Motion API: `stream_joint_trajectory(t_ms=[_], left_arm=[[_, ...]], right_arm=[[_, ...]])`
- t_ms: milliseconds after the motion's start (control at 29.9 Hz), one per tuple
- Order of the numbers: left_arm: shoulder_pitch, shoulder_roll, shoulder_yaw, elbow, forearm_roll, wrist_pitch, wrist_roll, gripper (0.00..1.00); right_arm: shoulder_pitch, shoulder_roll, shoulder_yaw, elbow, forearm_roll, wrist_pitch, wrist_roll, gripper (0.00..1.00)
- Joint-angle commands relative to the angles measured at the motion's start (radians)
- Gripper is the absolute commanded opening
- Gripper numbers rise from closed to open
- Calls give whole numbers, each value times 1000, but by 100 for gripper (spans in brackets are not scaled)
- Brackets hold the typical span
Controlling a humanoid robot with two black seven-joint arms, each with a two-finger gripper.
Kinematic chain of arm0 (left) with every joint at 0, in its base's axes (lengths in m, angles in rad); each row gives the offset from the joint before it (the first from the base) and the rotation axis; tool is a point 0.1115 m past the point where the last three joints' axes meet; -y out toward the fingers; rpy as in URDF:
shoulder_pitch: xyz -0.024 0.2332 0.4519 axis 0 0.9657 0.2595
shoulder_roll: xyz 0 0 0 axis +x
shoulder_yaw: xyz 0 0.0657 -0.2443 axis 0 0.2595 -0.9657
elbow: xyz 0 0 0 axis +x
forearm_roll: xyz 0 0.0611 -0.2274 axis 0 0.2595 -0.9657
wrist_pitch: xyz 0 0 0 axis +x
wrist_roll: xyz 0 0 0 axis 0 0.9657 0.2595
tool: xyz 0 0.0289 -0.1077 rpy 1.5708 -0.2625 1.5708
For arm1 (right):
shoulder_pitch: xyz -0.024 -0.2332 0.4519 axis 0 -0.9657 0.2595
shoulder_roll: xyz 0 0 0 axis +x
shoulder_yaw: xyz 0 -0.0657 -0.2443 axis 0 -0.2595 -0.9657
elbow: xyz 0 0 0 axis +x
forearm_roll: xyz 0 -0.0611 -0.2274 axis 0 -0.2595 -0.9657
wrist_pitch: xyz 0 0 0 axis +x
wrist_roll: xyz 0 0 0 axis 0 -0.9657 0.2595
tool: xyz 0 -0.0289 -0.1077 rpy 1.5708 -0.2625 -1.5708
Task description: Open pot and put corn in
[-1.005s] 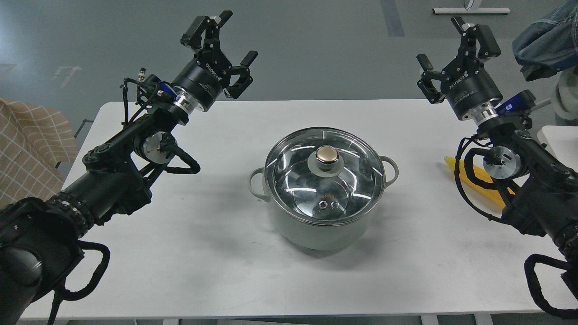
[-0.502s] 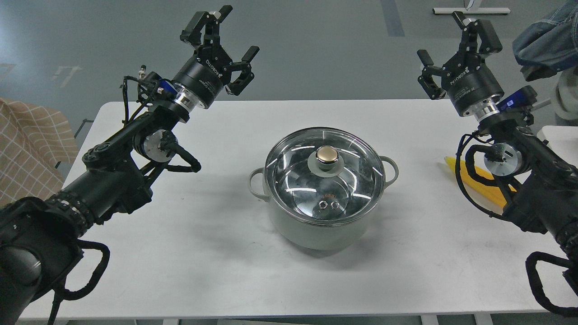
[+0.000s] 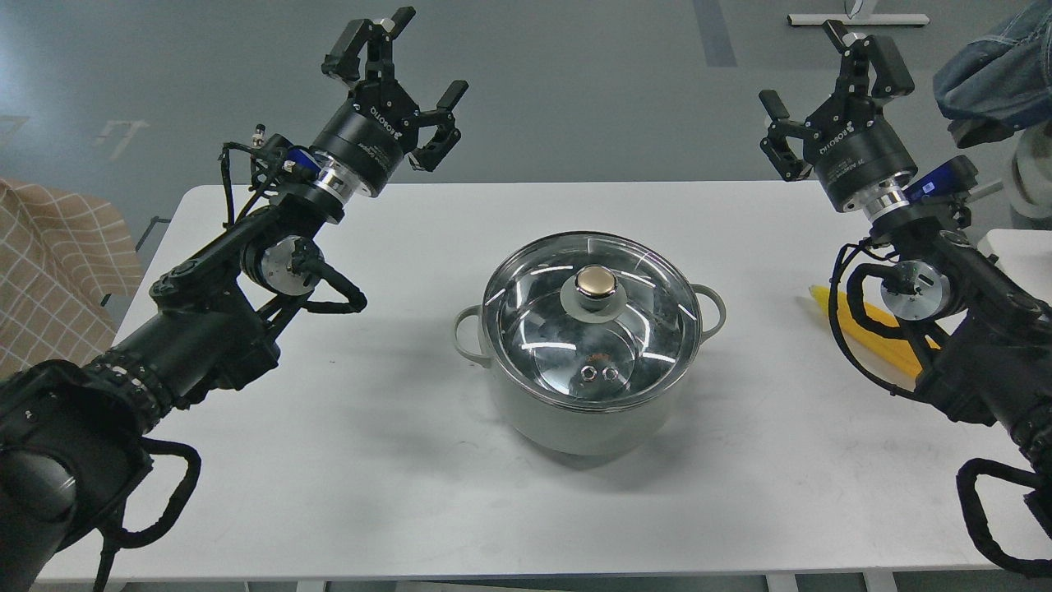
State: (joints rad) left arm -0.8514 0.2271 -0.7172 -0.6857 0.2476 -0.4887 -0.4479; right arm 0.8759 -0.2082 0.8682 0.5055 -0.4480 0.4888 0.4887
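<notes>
The pale grey-green pot (image 3: 575, 419) stands in the middle of the white table (image 3: 394, 460), covered by its glass lid (image 3: 534, 312) with a gold knob (image 3: 596, 282). The yellow corn (image 3: 873, 330) lies on the table at the right, mostly hidden behind my right arm. My left gripper (image 3: 404, 57) is open and empty, raised above the table's far left edge. My right gripper (image 3: 823, 66) is open and empty, raised above the far right edge. Both are well away from the pot.
A checked beige cloth (image 3: 49, 279) is off the table at the left. Blue denim fabric (image 3: 998, 74) and a white object (image 3: 1031, 177) are at the far right. The table's front edge runs near the bottom of the view.
Both grippers have risen slightly. Pot, lid and corn have not moved.
</notes>
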Motion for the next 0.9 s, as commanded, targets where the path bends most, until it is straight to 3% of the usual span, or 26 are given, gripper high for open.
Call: stream_joint_trajectory(t_ms=[0,268,603,871], left_arm=[[0,1,-1,0,-2,0,0,98],[0,-2,16,-3,-5,0,6,98],[-3,-5,27,-55,-5,166,8,98],[-3,0,53,-55,-8,159,9,98]], right_arm=[[0,0,0,1,0,0,0,100],[0,-11,-2,5,0,0,0,100],[-3,-14,-2,5,0,0,0,100],[-8,-14,-2,7,0,0,0,100]])
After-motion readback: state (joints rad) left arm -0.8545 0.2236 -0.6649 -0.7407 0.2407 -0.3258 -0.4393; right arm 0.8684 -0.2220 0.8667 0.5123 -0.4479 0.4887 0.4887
